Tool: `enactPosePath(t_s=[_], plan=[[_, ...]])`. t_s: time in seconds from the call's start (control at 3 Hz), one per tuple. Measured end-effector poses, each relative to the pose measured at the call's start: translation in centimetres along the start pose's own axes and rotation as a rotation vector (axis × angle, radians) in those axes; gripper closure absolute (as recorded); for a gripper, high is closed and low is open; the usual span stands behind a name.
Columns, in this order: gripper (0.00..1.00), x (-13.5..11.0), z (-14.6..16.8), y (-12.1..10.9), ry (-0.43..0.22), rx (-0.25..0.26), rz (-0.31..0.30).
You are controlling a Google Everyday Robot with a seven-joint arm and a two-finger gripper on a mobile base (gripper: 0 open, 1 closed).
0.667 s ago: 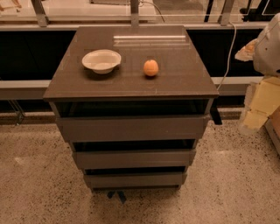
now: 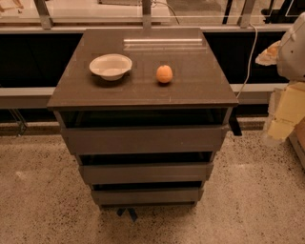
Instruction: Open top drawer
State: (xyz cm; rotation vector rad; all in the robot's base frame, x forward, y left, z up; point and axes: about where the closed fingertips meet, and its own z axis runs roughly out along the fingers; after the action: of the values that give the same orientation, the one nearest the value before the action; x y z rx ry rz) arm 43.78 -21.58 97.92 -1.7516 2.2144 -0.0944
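The top drawer is the widest, tallest grey-brown front just under the cabinet top. Its front stands a little forward of the top's edge, with a dark gap above it. My gripper shows among the pale arm parts at the right edge of the view, off to the right of the cabinet top. My arm's cream link and white body are at the right edge of the view, to the right of the cabinet.
A white bowl and an orange fruit sit on the cabinet top. Two narrower drawers lie below the top one. Speckled floor surrounds the cabinet. A ledge and railing posts run behind.
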Motion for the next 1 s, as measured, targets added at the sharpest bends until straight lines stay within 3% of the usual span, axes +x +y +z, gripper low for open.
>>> enactPosePath(t_s=[0.33, 0.67, 1.0], plan=[[0.0, -2.0, 1.8, -0.2, -0.019, -0.037, -0.102], [0.0, -5.3, 4.2, 1.5, -0.079, -0.042, -0.221], [0.0, -8.0, 9.1, 4.3, -0.174, -0.054, -0.28]])
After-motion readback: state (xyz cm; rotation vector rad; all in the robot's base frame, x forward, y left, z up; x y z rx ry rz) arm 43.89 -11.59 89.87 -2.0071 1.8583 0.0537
